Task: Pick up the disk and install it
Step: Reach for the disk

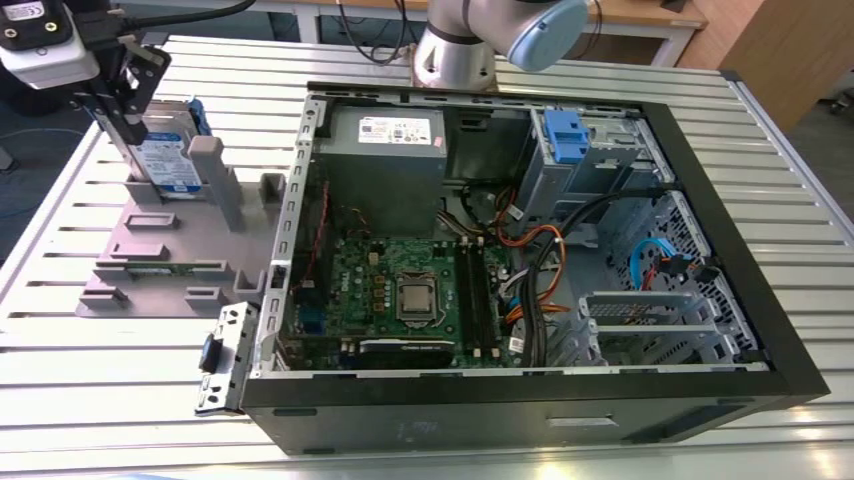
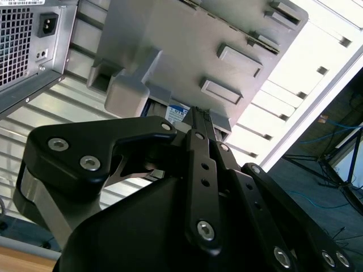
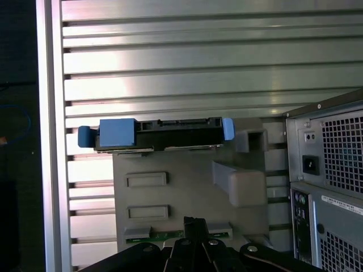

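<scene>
With fingers (image 2: pixel 199 139) pressed together and empty, the gripper (image 3: pixel 195 222) hangs near the disk (image 3: pixel 159 134), standing on edge in the grey stand (image 3: pixel 187 190); it looks stiff, rather heavy and fragile, best gripped across its flat faces.

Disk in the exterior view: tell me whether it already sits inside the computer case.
No, the disk stands on edge in the grey stand, outside the computer case, on the exterior view's left.
</scene>
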Motion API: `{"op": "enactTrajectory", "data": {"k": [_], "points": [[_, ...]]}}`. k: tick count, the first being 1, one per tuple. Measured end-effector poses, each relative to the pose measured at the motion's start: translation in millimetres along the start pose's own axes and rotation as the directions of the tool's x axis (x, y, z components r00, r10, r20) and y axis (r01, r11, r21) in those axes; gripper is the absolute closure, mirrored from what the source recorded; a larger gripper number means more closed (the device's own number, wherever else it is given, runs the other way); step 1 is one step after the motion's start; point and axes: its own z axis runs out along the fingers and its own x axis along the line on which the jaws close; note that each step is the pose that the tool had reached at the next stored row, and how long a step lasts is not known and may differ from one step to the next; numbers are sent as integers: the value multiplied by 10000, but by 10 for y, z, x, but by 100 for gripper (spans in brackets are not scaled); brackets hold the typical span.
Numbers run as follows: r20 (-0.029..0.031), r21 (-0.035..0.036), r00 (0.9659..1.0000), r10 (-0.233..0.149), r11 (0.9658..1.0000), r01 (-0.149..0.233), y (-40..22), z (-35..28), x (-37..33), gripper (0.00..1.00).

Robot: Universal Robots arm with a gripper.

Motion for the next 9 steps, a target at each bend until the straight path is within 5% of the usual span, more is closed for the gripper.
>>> {"op": "enactTrajectory", "data": {"k": [9], "points": [[1,0,10000,0,10000,0,-2,6,29,89]]}}
